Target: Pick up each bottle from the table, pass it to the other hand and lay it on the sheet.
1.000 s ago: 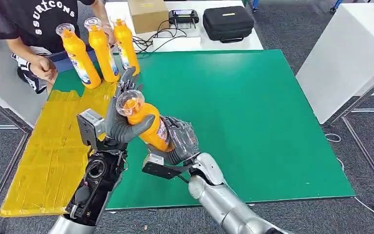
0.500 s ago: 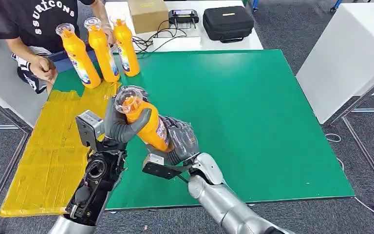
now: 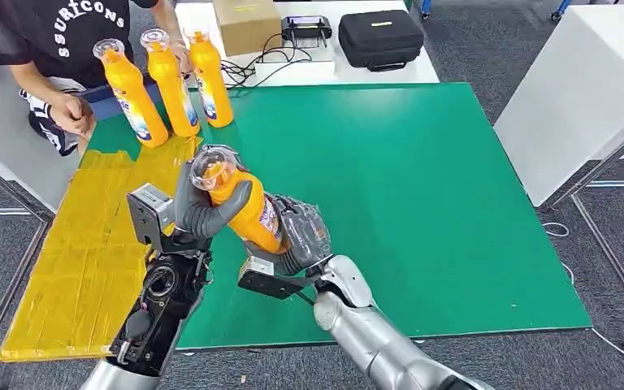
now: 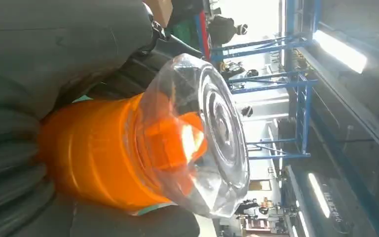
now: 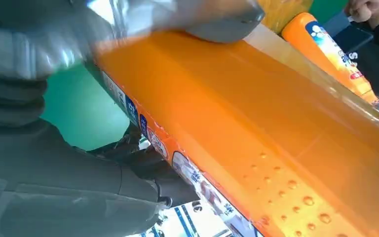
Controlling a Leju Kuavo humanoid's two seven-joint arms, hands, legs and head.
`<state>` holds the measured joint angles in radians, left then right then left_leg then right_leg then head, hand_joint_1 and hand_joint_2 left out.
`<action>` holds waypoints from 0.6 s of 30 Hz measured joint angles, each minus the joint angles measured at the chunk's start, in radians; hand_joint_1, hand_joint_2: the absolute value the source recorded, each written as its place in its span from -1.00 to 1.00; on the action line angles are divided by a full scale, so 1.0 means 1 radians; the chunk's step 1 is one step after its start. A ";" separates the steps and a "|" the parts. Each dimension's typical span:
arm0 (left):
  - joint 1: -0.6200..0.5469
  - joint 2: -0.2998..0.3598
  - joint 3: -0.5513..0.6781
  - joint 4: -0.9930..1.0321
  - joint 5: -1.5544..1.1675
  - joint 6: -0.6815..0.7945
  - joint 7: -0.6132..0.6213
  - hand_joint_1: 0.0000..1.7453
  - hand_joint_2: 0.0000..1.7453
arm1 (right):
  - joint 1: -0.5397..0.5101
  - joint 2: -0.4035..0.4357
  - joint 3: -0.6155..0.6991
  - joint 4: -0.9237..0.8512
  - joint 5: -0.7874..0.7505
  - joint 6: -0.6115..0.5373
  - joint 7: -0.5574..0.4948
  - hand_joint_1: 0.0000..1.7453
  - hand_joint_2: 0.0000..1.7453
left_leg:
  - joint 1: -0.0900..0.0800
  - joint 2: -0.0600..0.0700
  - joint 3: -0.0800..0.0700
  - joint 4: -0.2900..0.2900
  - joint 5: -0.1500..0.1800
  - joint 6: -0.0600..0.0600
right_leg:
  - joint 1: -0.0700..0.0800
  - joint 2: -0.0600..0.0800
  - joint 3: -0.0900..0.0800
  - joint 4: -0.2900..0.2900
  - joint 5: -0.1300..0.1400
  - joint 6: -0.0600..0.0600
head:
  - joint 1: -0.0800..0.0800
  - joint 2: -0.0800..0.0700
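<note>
Orange bottle [image 3: 240, 203] with clear cap held tilted above green table [image 3: 422, 187], just beside yellow sheet [image 3: 89, 244], left hand [image 3: 203, 207] fingers wrapped round its neck, right hand [image 3: 296, 236] fingers clamped on its lower body, three more orange bottles [image 3: 171, 81] upright at sheet's far edge.

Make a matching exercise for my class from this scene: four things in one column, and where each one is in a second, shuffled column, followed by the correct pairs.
Things
1. Held bottle
2. Three standing bottles
3. Cardboard box
4. Black case

Places
A. On the white table beyond the green mat, far right of the items there
B. Upright at the far end of the yellow sheet, in front of a person
C. Above the green mat, between the left hand and the right hand
D. On the white table, just behind the standing bottles

Pairs: 1-C, 2-B, 3-D, 4-A
</note>
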<state>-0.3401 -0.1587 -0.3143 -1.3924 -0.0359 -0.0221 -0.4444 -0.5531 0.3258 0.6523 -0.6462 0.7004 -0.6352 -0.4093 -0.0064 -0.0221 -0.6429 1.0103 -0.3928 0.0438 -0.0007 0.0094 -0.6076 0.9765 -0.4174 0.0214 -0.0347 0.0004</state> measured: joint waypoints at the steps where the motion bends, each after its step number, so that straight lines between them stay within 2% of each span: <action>1: 0.000 0.000 0.000 0.002 0.000 0.000 -0.001 1.00 1.00 | -0.001 0.002 0.000 0.004 -0.002 -0.002 -0.002 1.00 1.00 | 0.000 0.000 0.000 0.000 0.000 0.000 | 0.000 0.000 0.000 0.000 0.000 0.000 | 0.000 0.000; 12: -0.005 0.000 0.009 0.018 0.003 -0.008 -0.005 1.00 1.00 | -0.005 0.008 0.000 0.027 -0.010 -0.019 -0.007 1.00 1.00 | 0.000 0.000 0.000 0.000 0.000 0.000 | 0.000 0.000 0.000 0.000 0.000 0.000 | 0.000 0.000; 13: -0.005 0.000 0.010 0.019 0.005 -0.008 -0.006 1.00 1.00 | -0.005 0.008 0.000 0.027 -0.010 -0.021 -0.007 0.88 1.00 | 0.000 0.000 0.000 0.000 0.000 0.000 | 0.000 0.000 0.000 0.000 0.000 0.000 | 0.000 0.000; 14: -0.005 0.000 0.010 0.019 0.005 -0.008 -0.007 1.00 1.00 | -0.004 0.008 0.000 0.027 -0.009 -0.025 -0.007 0.10 1.00 | 0.000 0.000 0.000 0.000 0.000 0.000 | 0.000 0.000 0.000 0.000 0.000 0.000 | 0.000 0.000; 15: -0.004 0.000 0.010 0.020 0.006 -0.007 -0.008 1.00 1.00 | -0.003 0.008 0.000 0.027 -0.008 -0.029 -0.007 -0.90 1.00 | 0.000 0.000 0.000 0.000 0.000 0.000 | 0.000 0.000 0.000 0.000 0.000 0.000 | 0.000 0.000; 16: -0.003 0.000 0.010 0.020 0.011 -0.005 -0.010 1.00 1.00 | -0.001 0.008 0.000 0.027 -0.007 -0.034 -0.008 -1.00 1.00 | 0.000 0.000 0.000 0.000 0.000 0.000 | 0.000 0.000 0.000 0.000 0.000 0.000 | 0.000 0.000; 18: 0.008 -0.001 0.011 0.019 0.011 0.002 -0.014 1.00 1.00 | 0.008 0.008 0.000 0.027 -0.005 -0.043 -0.012 -1.00 1.00 | 0.000 0.000 0.000 0.000 0.000 0.000 | 0.000 0.000 0.000 0.000 0.000 0.000 | 0.000 0.000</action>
<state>-0.3317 -0.1595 -0.3037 -1.3729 -0.0248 -0.0203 -0.4585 -0.5455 0.3334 0.6523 -0.6191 0.6950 -0.6786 -0.4211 -0.0064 -0.0220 -0.6430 1.0103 -0.3928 0.0438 -0.0007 0.0094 -0.6078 0.9765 -0.4174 0.0214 -0.0347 0.0008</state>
